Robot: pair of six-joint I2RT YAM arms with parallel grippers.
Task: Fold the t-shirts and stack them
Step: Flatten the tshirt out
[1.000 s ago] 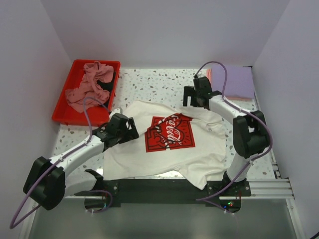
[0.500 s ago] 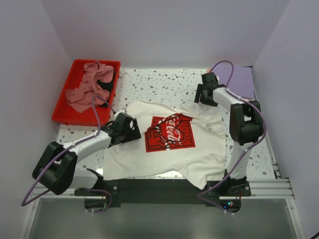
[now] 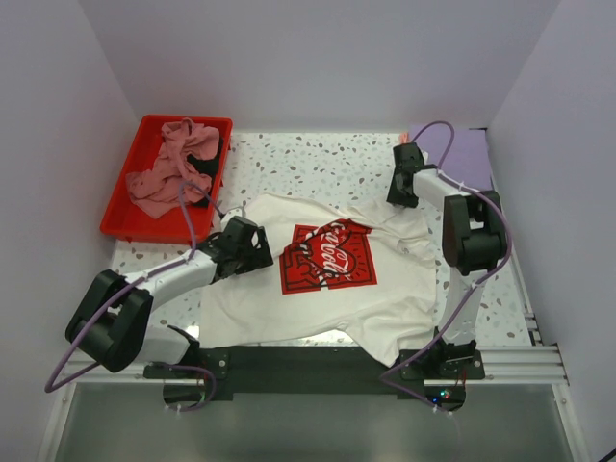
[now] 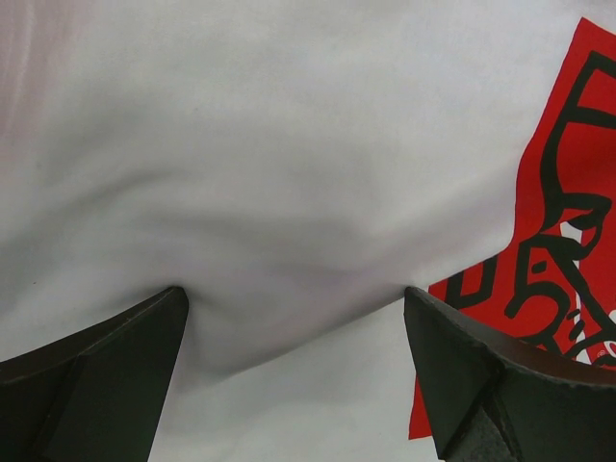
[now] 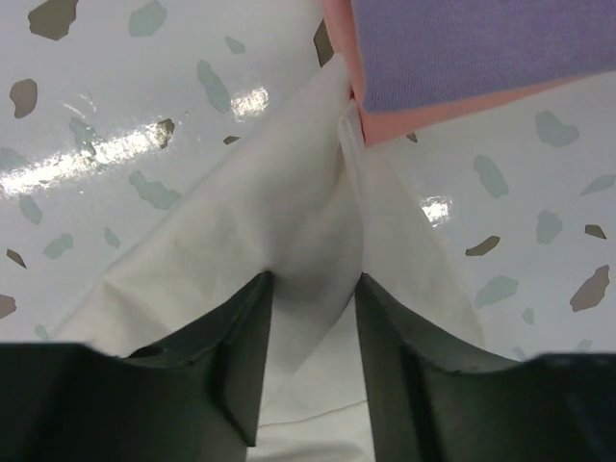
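A white t-shirt (image 3: 318, 294) with a red square Coca-Cola print (image 3: 327, 256) lies spread face up in the middle of the table. My left gripper (image 3: 258, 250) presses down on its left half, jaws wide open, the white cloth (image 4: 289, 192) dimpled between the fingertips (image 4: 294, 294). My right gripper (image 3: 403, 197) is at the shirt's far right shoulder. Its jaws have narrowed round a raised ridge of white cloth (image 5: 313, 231), which touches both fingers (image 5: 310, 279). A folded lavender t-shirt (image 5: 462, 48) lies on a salmon-pink one (image 5: 385, 125) just beyond.
A red tray (image 3: 120, 178) at the back left holds a crumpled dusty-pink t-shirt (image 3: 173, 164) and a black one (image 3: 204, 144). The lavender stack (image 3: 462, 154) sits in the back right corner. White walls close in on three sides.
My right gripper moved to the back right, onto the shirt's shoulder, and its jaws narrowed onto the cloth. The left gripper slid slightly right on the shirt, still open.
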